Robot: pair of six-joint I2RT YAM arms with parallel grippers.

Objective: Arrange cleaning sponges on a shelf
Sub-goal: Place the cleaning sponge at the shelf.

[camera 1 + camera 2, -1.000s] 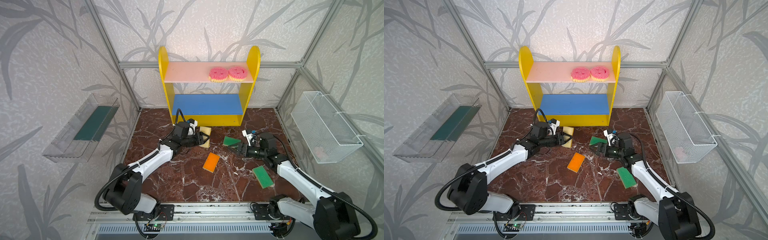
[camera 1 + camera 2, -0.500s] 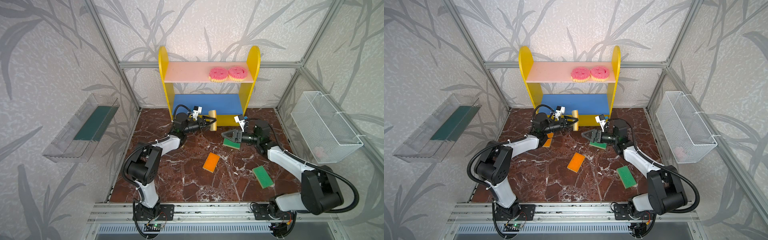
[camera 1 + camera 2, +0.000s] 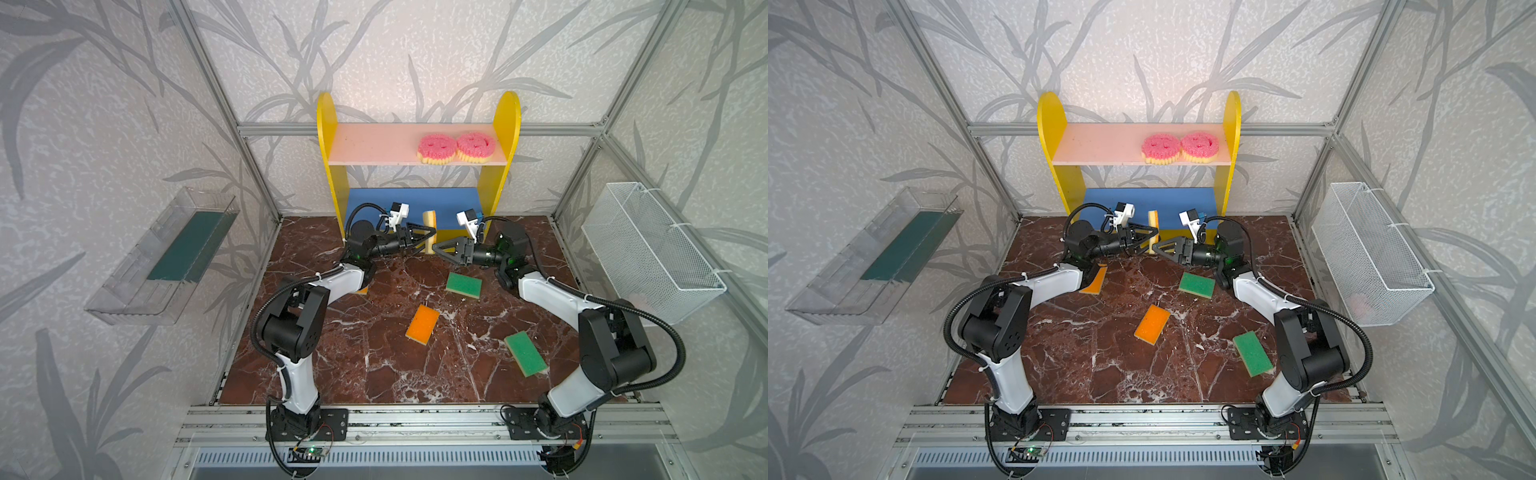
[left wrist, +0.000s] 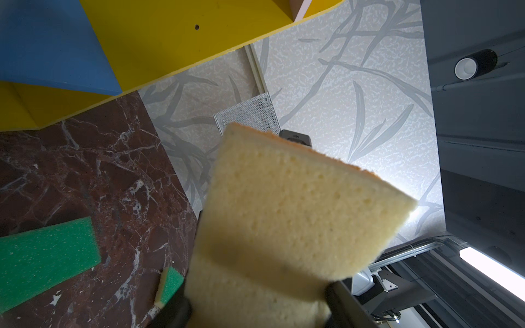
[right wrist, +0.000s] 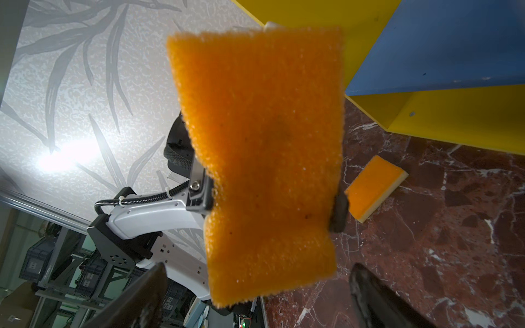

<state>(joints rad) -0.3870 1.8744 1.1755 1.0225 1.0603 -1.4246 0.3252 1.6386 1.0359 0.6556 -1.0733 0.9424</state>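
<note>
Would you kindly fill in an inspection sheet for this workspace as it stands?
surface: brown marble top, white-veined.
job's things: two pink sponges side by side on the upper board of the shelf; two green sponges and two orange sponges on the marble, one orange partly under the left arm.
clutter: nothing seen.
grippers: left claw shut on a third orange sponge, held on edge before the shelf; right claw open, facing it.
cables: black hoses loop beside both arms.
surroundings: clear tray and wire basket on opposite walls.
</note>
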